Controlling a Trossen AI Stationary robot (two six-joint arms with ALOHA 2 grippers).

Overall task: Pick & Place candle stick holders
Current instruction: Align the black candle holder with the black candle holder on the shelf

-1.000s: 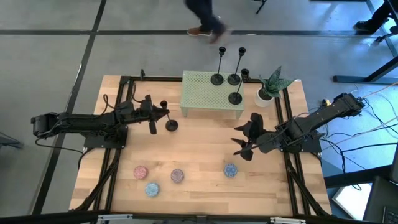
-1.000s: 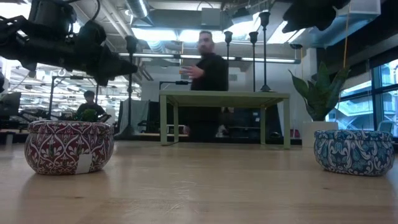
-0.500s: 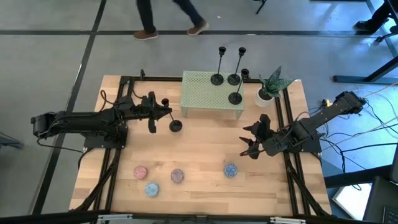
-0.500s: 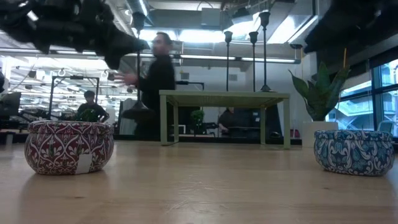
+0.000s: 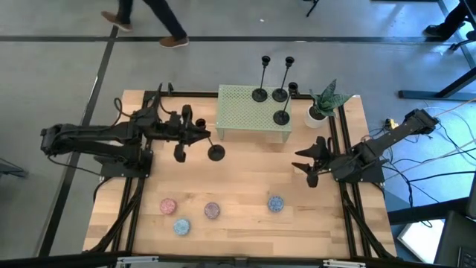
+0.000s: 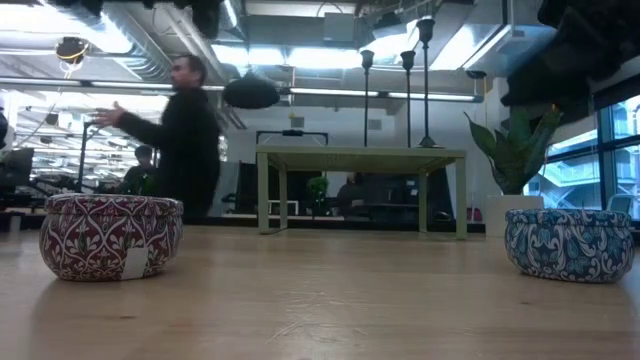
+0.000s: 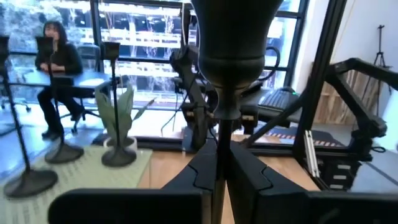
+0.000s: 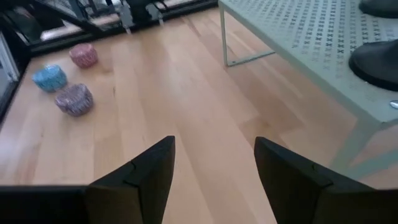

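Note:
Three black candle stick holders stand by their round bases on the green perforated stand (image 5: pixel 253 112). My left gripper (image 5: pixel 195 136) is left of the stand, shut on a fourth black holder (image 5: pixel 216 152), which is raised well above the table; its base shows high up in the low view (image 6: pixel 250 93). My right gripper (image 5: pixel 311 165) is open and empty over the table's right part, below the stand's right end; it also shows in the right wrist view (image 8: pixel 214 155). My left gripper pinches the holder's thin stem (image 7: pixel 217 146) between its two fingers (image 7: pixel 199 171), just below the top cup (image 7: pixel 227 56). The holder is lifted clear of the table and stays about upright, its round base (image 5: pixel 216 152) hanging below the fingers.
A potted plant (image 5: pixel 323 104) stands at the stand's right end. Several small patterned tins lie near the front edge: pink (image 5: pixel 168 205), purple (image 5: pixel 212 211), light blue (image 5: pixel 182 225) and blue (image 5: pixel 275 202). A person walks past beyond the table's far edge (image 6: pixel 185 140).
My left gripper has risen and gone a little toward the table's right edge, toward the green stand, carrying the holder up clear of the table. My right gripper has drawn back toward the table's right edge. The person behind has walked leftward.

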